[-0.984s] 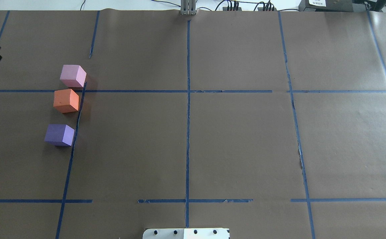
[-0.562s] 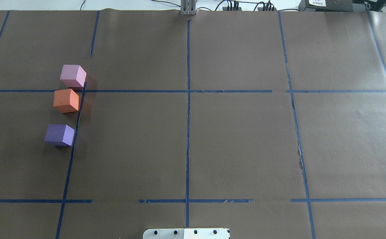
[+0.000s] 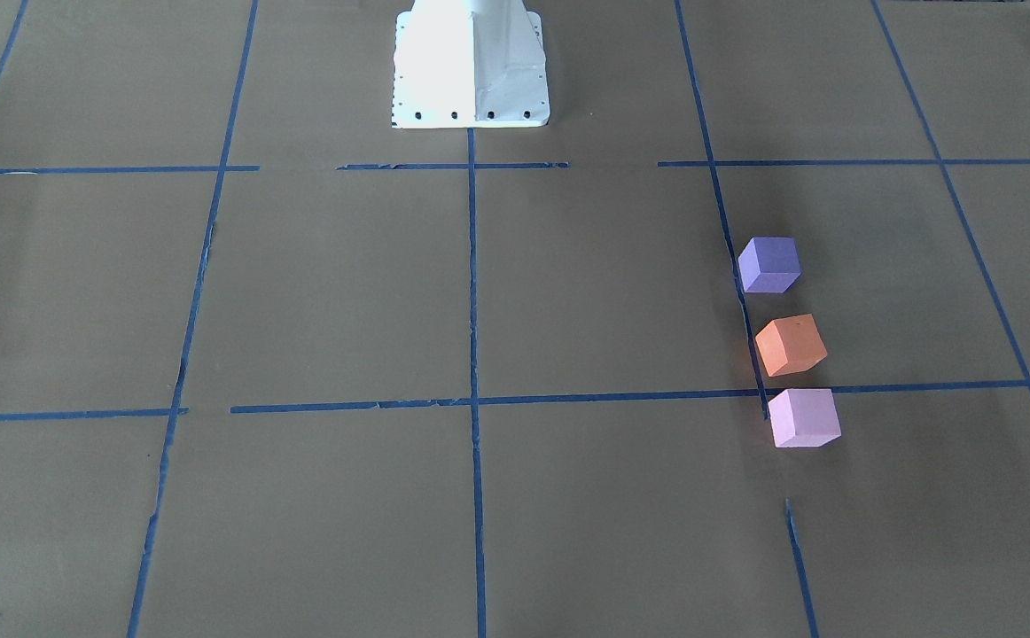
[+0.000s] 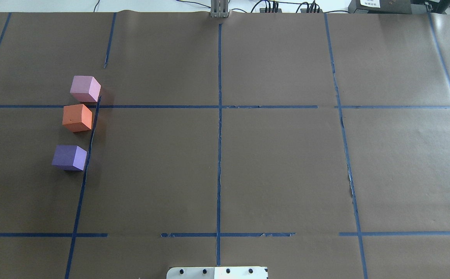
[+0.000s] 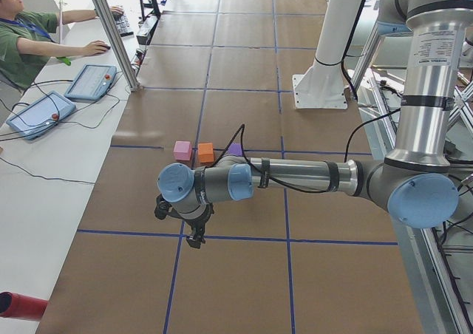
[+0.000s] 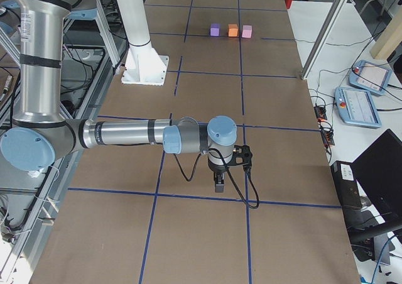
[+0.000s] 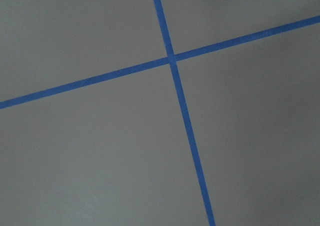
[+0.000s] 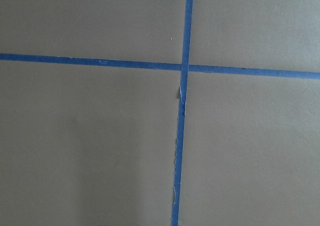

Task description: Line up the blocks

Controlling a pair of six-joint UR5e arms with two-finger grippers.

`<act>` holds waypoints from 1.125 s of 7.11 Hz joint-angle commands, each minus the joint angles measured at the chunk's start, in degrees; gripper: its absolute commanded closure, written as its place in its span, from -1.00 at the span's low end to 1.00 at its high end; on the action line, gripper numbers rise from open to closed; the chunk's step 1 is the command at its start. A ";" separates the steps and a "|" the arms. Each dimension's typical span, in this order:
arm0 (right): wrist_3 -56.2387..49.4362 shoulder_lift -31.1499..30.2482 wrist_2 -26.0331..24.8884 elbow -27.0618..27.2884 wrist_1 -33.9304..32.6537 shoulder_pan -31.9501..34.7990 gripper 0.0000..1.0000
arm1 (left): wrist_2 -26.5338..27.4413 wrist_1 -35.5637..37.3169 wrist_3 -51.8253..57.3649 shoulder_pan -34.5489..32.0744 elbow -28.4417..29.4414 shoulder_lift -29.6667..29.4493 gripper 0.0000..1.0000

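Three foam cubes stand in a rough line along a blue tape strip on the table's left side: the pale pink block point(image 4: 85, 88) farthest from me, the orange block point(image 4: 77, 117) close below it, and the violet block point(image 4: 69, 157) nearest, with a wider gap. They also show in the front view: pink point(image 3: 803, 417), orange point(image 3: 791, 345), violet point(image 3: 769, 264). My left gripper point(image 5: 194, 234) hangs over the table well away from the blocks, seen only from the side. My right gripper point(image 6: 218, 185) hangs at the far end, also seen only from the side. I cannot tell whether either is open or shut.
Brown paper point(image 4: 279, 166) with a blue tape grid covers the table. My white base plate point(image 4: 217, 272) sits at the near edge. An operator point(image 5: 26, 42) sits beside control tablets point(image 5: 90, 82) off the far table edge. Both wrist views show only tape crossings.
A dark part of my left arm at the overhead view's left edge has moved out of view. The blocks have not moved.
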 commanded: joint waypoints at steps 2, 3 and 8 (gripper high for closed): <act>0.00 0.00 0.00 0.00 0.00 0.00 -1.00 | -0.58 -8.04 -4.00 -0.55 0.66 1.08 -1.00; 0.00 0.00 0.00 0.00 0.00 0.00 -1.00 | -0.58 -8.04 -3.92 -0.64 0.32 1.09 -1.00; 0.00 0.00 0.00 0.00 0.00 0.00 -1.00 | 0.29 -8.04 -3.83 -0.64 -0.04 1.09 -1.00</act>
